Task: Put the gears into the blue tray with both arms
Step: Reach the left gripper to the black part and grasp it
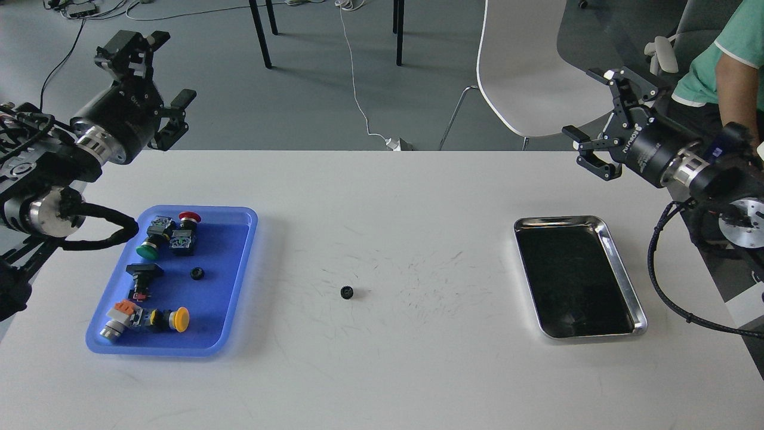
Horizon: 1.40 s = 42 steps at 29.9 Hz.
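1 tiny black toothed gear (347, 292) lies at 3 o'clock of the translucent blue plastic tray (239, 280): light, rigid, best pinched across its rim. Left tool (160, 89) and right tool (597, 116) gape, empty.

One gear (197, 273) lies in the blue tray (239, 280), another gear (347, 292) on the white table (418, 370), both grippers raised with fingers spread.

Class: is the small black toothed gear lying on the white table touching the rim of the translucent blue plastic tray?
Apart. The head view shows bare white table between the small black gear and the blue tray's rim.
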Tool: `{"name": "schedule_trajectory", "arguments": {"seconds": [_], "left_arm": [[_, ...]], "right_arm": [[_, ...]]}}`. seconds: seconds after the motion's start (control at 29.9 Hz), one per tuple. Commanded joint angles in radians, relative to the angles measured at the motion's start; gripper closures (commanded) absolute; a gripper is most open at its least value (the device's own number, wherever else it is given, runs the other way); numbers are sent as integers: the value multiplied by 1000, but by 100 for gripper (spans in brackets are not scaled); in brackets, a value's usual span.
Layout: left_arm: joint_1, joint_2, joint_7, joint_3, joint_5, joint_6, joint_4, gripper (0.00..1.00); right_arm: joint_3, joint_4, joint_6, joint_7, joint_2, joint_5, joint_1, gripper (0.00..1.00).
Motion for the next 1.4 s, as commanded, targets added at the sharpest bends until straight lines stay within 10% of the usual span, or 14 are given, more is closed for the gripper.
{"name": "schedule_trajectory", "arguments": {"seconds": [0.0,0.4,0.77,1.37], "left_arm": [[3,73,-1,58,94,1,-122,2],[17,116,-4,221,902,-1,-360,2],[28,-125,20,391,1798,2,-234,2],[148,-295,17,393,1799,60,-58,6]], "right_arm": [[31,-136,50,1,-8,85,-12,3],[30,-219,50,1,0,204,-64,3],[16,-213,50,1,12,204,-75,3],[-24,-173,50,-1,11,198,-78,3]]}}
